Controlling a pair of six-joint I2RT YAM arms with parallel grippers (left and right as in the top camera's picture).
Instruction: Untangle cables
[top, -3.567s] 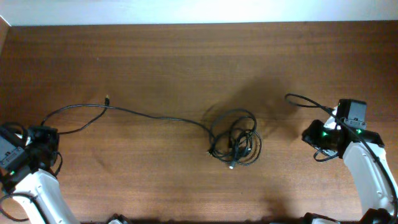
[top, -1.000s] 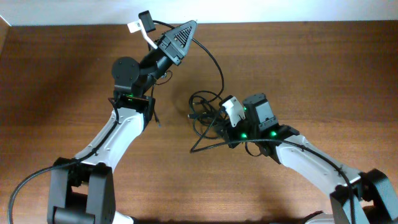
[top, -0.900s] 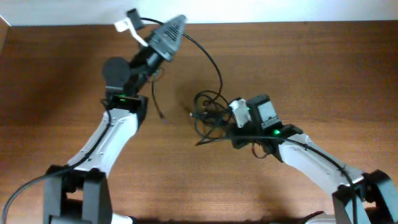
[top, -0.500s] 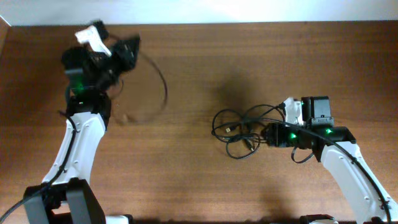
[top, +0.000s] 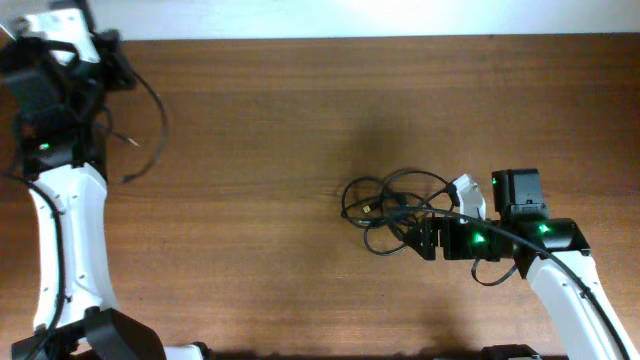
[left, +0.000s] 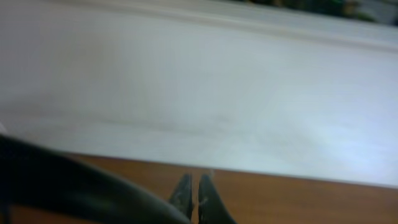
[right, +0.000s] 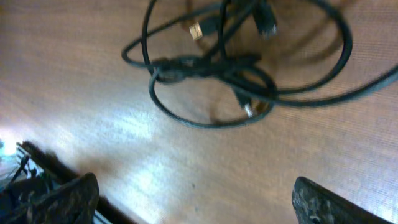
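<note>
A tangle of thin black cables (top: 388, 208) with small metal plugs lies on the wooden table right of centre. My right gripper (top: 418, 240) sits just right of it, open, and nothing is between its fingers. The right wrist view shows the tangle (right: 236, 62) ahead of the wide-spread right gripper (right: 202, 205). One separate cable (top: 163, 120) arcs down from my left gripper (top: 118, 68) at the far left corner. The left gripper (left: 193, 190) is shut. A blurred dark cord (left: 74, 186) crosses in front of it, and the gripping point itself is not visible.
The white wall (left: 199, 93) runs along the table's far edge, close in front of the left gripper. The left arm (top: 65, 220) reaches along the left side, and the right arm (top: 560, 270) comes in from the lower right.
The right gripper has opened, let go of the tangle and risen slightly. The left arm has swung further left toward the far corner, carrying its cable away from the tangle.
</note>
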